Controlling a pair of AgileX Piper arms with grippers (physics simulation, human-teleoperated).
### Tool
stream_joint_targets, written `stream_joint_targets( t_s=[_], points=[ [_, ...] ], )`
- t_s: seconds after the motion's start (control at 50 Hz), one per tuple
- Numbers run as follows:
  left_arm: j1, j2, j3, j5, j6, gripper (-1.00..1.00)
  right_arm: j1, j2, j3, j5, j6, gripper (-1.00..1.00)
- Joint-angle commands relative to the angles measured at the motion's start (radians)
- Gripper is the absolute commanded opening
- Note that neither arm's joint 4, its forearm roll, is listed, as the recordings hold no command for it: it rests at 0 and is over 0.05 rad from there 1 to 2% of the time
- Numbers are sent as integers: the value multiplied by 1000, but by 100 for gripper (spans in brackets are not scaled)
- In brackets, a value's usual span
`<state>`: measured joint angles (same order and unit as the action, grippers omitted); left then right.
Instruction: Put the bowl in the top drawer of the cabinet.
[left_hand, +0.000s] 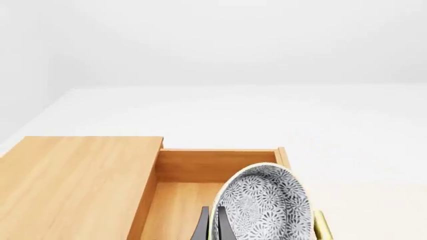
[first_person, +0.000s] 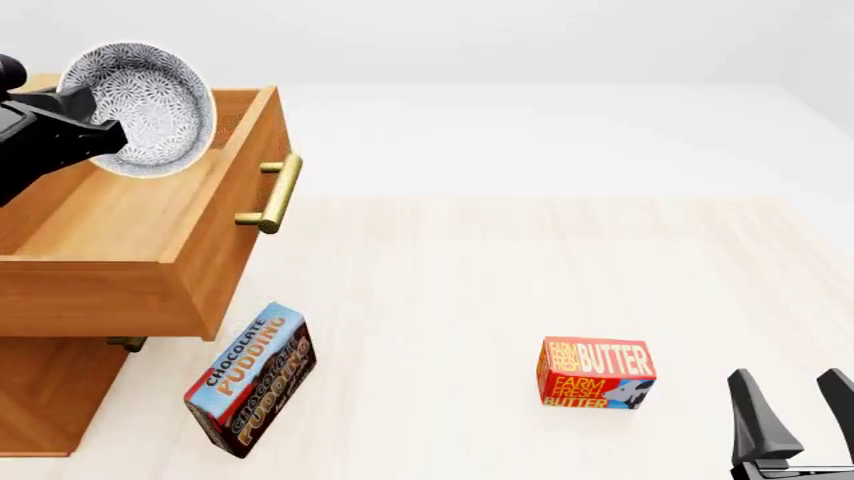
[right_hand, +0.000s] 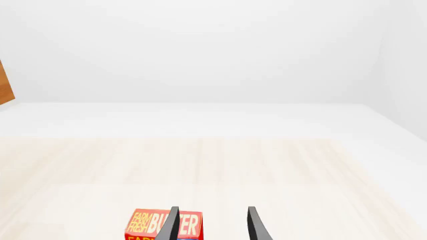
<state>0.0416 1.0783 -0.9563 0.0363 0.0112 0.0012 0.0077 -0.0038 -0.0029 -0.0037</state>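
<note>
The bowl (first_person: 144, 100), white with a fine grey-blue floral pattern, hangs tilted on its side above the top drawer (first_person: 200, 250), which is pulled out of the cabinet (first_person: 47, 405). My left gripper (first_person: 115, 137) is shut on the bowl's rim. In the left wrist view the bowl (left_hand: 267, 207) sits beside the thin dark fingers (left_hand: 202, 227), over the drawer's wooden floor (left_hand: 177, 202). The drawer holds nothing that I can see. My right gripper (first_person: 790, 412) stands open at the near right, far from the cabinet.
A brass bar handle (first_person: 275, 193) sticks out of the drawer front. A chocolate pudding box (first_person: 250, 378) lies by the cabinet's base. A red butter box (first_person: 595, 373) sits mid-table, to the left of the right gripper (right_hand: 212, 225).
</note>
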Motion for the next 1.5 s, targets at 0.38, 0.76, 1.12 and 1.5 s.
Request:
stream_joint_targets(
  t_s=[0.38,0.76,1.12,1.5],
  points=[
    [51,50,28,-48,27,-100,0,-1,0,0,-1,100],
    [59,93,37,-70,43,-100,0,-1,0,0,-1,100],
    [64,132,41,-80,41,-100,0,-1,0,0,-2,100],
    [89,214,0,-41,2,-100,0,-1,0,0,-1,100]
  ],
)
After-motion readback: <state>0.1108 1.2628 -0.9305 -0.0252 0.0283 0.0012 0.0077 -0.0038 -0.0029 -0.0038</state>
